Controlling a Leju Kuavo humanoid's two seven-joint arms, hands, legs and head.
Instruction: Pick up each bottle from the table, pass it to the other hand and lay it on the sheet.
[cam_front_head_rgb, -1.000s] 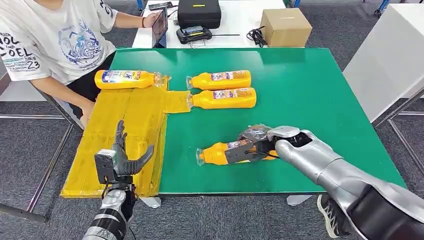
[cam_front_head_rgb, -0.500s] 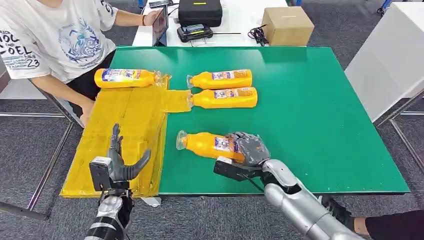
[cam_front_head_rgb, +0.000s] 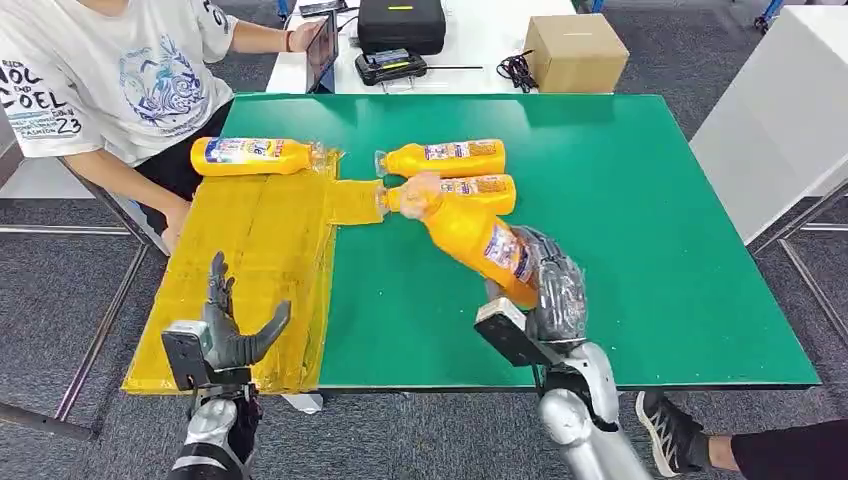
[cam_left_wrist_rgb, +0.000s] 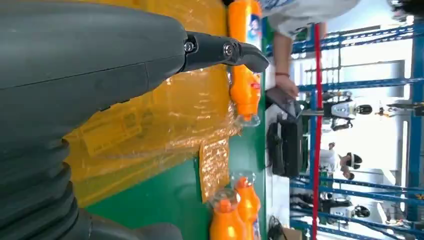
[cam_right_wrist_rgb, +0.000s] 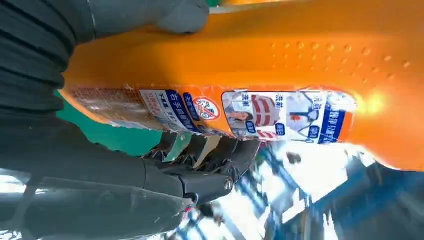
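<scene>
Bottle (cam_front_head_rgb: 478, 238) up off the green table (cam_front_head_rgb: 640, 200), gripped by your right hand (cam_front_head_rgb: 548, 290).
Its cap end points toward 10 o'clock, in front of the two bottles (cam_front_head_rgb: 446, 177) lying at 12 o'clock. Your left hand (cam_front_head_rgb: 228, 330) hovers with fingers spread, holding nothing, over the yellow sheet's (cam_front_head_rgb: 250, 240) near edge at 8 o'clock; another bottle (cam_front_head_rgb: 252, 156) lies at the sheet's far end.

The right hand (cam_front_head_rgb: 552, 290) grips a lifted orange plastic bottle (cam_front_head_rgb: 470, 232), its cap end tilted up and away from the hand; the left hand (cam_front_head_rgb: 228, 330) hovers with fingers spread above the crinkled yellow sheet (cam_front_head_rgb: 255, 250); beyond the held bottle lie two more orange bottles (cam_front_head_rgb: 450, 177).
</scene>
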